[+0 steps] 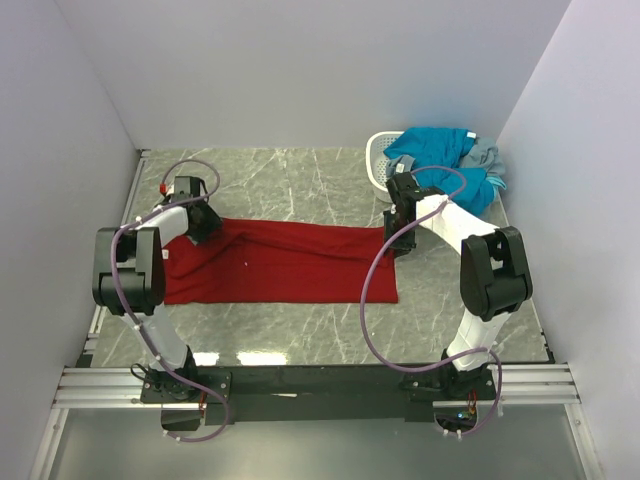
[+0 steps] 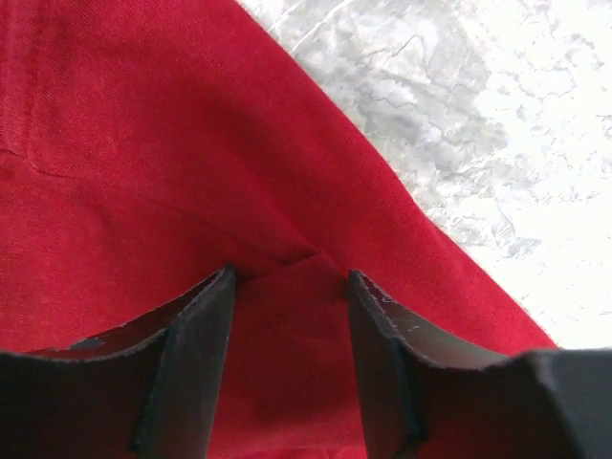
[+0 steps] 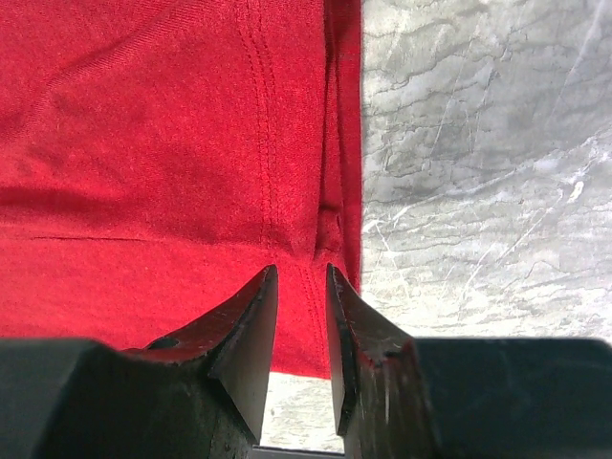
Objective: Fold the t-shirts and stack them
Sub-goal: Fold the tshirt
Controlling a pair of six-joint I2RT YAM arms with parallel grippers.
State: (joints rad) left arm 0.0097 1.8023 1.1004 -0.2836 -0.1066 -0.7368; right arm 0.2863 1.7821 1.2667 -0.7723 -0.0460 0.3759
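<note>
Dark red cloth t-shirt [image 1: 290, 265] lies as a long folded band across the middle of the frame, flat on the grey marbled bench [image 1: 290, 180]. The left arm [image 1: 130, 265] reaches to the band's upper left end. In its wrist view the left jaws stand well apart, tips down on the shirt, with a small raised crease of red cloth between them and nothing clamped. Over on the right, the right arm [image 1: 490, 270] sits at the band's upper right corner. The right jaws show only a narrow gap, hovering at the stitched hem right by the shirt's edge, gripping nothing. Upper right of the frame: a teal-blue t-shirt [image 1: 435, 145] and a grey t-shirt [image 1: 483, 155] are heaped on a small white perforated plastic basket [image 1: 378, 165].
</note>
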